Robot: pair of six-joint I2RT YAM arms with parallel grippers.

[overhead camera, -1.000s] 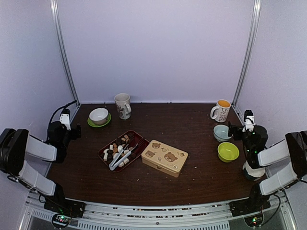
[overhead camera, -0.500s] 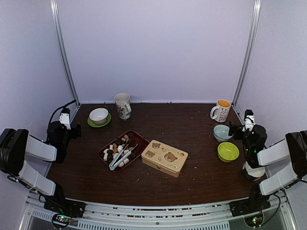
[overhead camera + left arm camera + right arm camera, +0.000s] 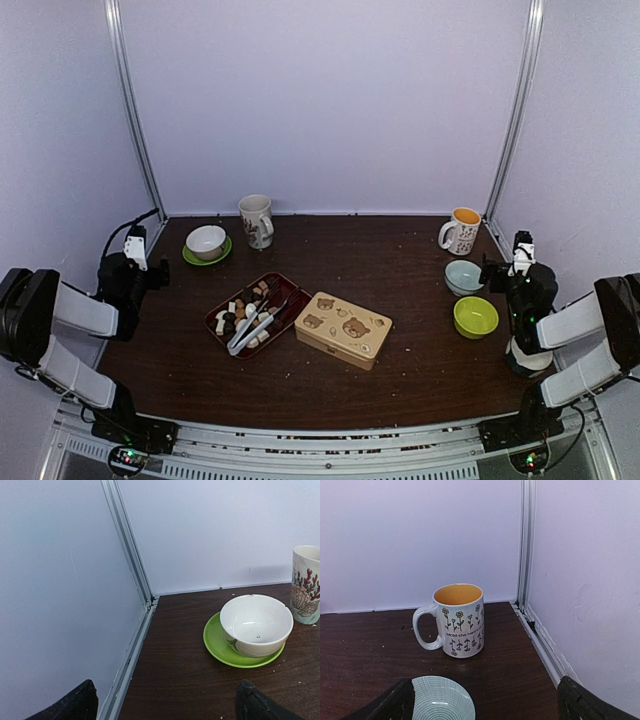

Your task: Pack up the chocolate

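Plainly nothing is packed: the chocolate (image 3: 232, 318) is left in the red tray (image 3: 294, 287) by the shut bear tin (image 3: 343, 328), left claw (image 3: 167, 702) and right claw (image 3: 487, 697) held spread, empty.

The chocolate (image 3: 228, 320) and tongs (image 3: 258, 325) are lying in a tray (image 3: 297, 291) mid-table (image 3: 400, 260), a tin (image 3: 343, 329) sitting just right of it, a bowl (image 3: 206, 241) on a saucer (image 3: 190, 257) standing back left beside a mug (image 3: 257, 220), and a second mug (image 3: 461, 231) standing back right, with a second bowl (image 3: 463, 277) before it and a third bowl (image 3: 475, 317) nearer still.

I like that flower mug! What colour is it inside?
Orange-yellow inside the mug, white outside with small flowers. The right wrist view shows it best.
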